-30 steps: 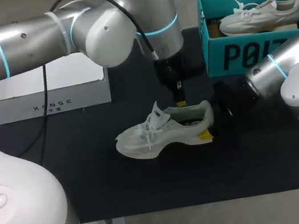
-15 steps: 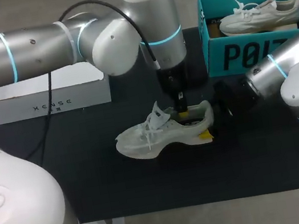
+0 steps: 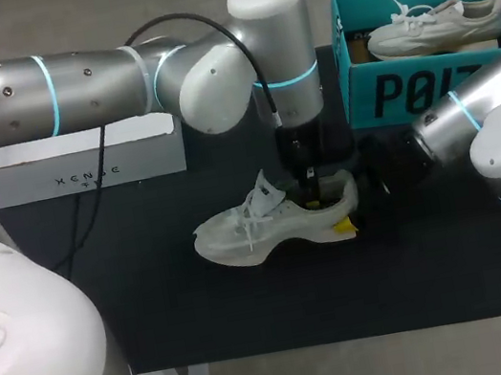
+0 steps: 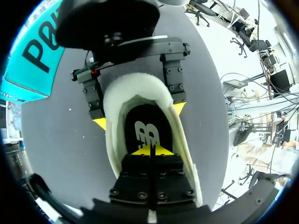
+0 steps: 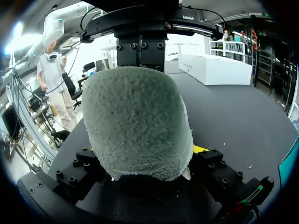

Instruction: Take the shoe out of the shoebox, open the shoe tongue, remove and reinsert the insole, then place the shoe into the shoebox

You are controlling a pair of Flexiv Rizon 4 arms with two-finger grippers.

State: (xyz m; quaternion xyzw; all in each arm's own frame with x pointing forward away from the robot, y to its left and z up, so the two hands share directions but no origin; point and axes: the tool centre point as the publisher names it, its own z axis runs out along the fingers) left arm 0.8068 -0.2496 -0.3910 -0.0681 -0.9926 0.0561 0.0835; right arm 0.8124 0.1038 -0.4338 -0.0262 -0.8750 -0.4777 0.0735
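Lowered the left tool (image 3: 308, 180) since a second ago, tips now down inside the heel opening of the white sneaker (image 3: 267, 223). Shows its yellow tips pressed together, no gap, at the black insole (image 4: 145, 128); cannot tell whether pinching anything. Clamps the sneaker's heel from both sides with the right tool (image 3: 349, 204), fingers spread as wide as the heel. Stands upright on the dark surface (image 3: 253, 313), toe left, heel right, just near of the teal shoebox (image 3: 408, 87). Holds a second sneaker (image 3: 435, 24) in that box, far right. Lies far left: white carton (image 3: 82, 169).
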